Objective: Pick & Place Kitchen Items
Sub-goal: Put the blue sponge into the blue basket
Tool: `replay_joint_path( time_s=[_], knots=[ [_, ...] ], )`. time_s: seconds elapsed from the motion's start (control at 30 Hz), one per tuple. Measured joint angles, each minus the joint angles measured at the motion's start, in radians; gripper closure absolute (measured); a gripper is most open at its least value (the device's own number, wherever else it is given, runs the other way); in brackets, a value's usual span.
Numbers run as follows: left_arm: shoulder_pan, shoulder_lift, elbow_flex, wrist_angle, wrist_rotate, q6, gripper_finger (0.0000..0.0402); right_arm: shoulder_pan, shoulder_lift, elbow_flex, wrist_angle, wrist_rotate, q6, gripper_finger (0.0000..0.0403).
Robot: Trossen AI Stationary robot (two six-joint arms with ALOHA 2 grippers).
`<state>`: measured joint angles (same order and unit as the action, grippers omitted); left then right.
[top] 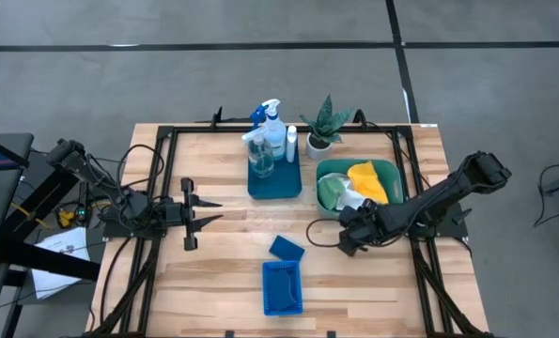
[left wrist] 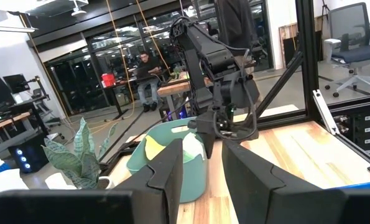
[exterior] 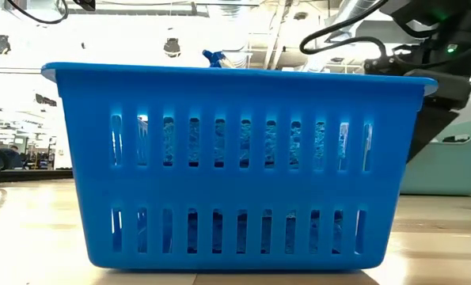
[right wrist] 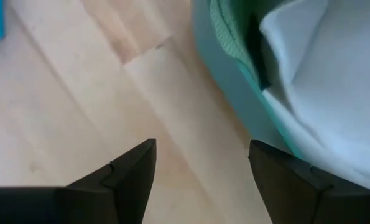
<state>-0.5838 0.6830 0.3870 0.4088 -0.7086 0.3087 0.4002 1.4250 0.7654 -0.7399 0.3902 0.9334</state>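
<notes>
Two grippers show from above: the left gripper (top: 207, 214) at nine o'clock on the bench (top: 213, 282), fingers spread and empty; the right gripper (top: 343, 235) at four o'clock, beside the teal tub (top: 328, 167) holding yellow (top: 366, 180), white (top: 352, 199) and green cloths (top: 329, 191). Bottles (top: 271, 141) stand at twelve, a blue sponge (top: 286, 248) near centre.

Low down, a blue basket (exterior: 235, 170) fills the view.

Right wrist: fingers (right wrist: 135, 168) apart, empty, above bare wood just beside the tub.
</notes>
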Motion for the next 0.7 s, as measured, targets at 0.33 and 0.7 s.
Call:
replay_joint_path(
  time_s=[0.33,0.7],
  knots=[
    [0.0,0.0,0.0,0.0,0.0,0.0,0.0293,-0.027,0.0,0.0,0.025,0.033,-0.025,0.0154],
    [0.0,0.0,0.0,0.0,0.0,0.0,0.0293,0.039,0.0,0.0,0.341,-0.09,-0.243,0.0154]
  ],
)
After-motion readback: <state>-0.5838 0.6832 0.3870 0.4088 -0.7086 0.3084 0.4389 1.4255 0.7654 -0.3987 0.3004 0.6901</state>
